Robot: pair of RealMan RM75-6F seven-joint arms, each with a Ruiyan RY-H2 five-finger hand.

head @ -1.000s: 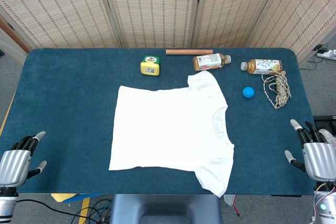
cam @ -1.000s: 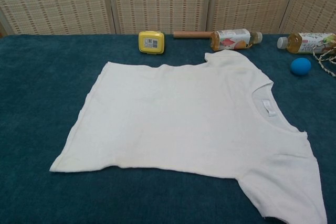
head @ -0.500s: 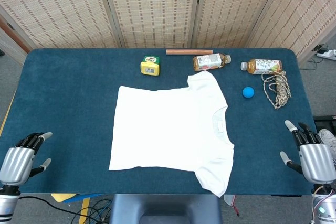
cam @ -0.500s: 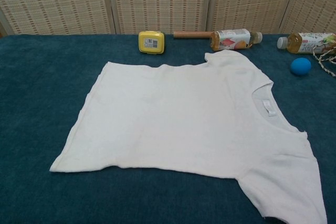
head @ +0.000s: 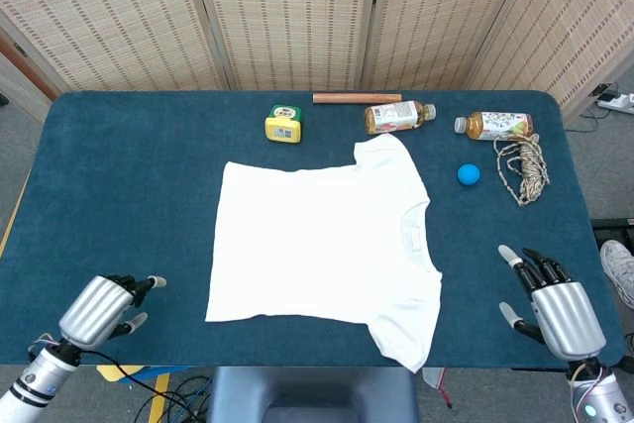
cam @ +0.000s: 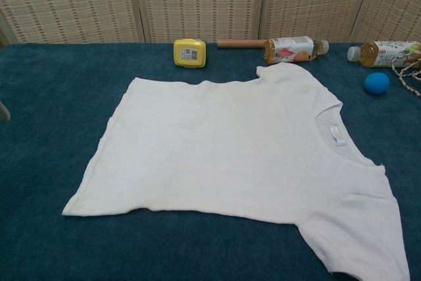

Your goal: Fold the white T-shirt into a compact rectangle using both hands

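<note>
The white T-shirt [head: 322,245] lies flat and unfolded in the middle of the blue table, collar to the right, hem to the left; the chest view shows the same shirt [cam: 230,156] spread out. My left hand [head: 101,306] hovers at the table's near left edge, well left of the hem, fingers apart and holding nothing. Over the near right edge, my right hand [head: 550,304] is to the right of the lower sleeve, fingers spread and empty. Neither hand touches the shirt. A fingertip shows at the chest view's left edge.
Along the far side lie a yellow box [head: 283,124], a wooden stick [head: 357,98] and two bottles [head: 398,115] [head: 498,125]. A blue ball [head: 469,174] and a coil of rope [head: 525,167] lie at the right. Woven screens stand behind the table [head: 129,175].
Both hands have moved inward over the table's near edge, the left one to the right and the right one to the left. The shirt has not moved.
</note>
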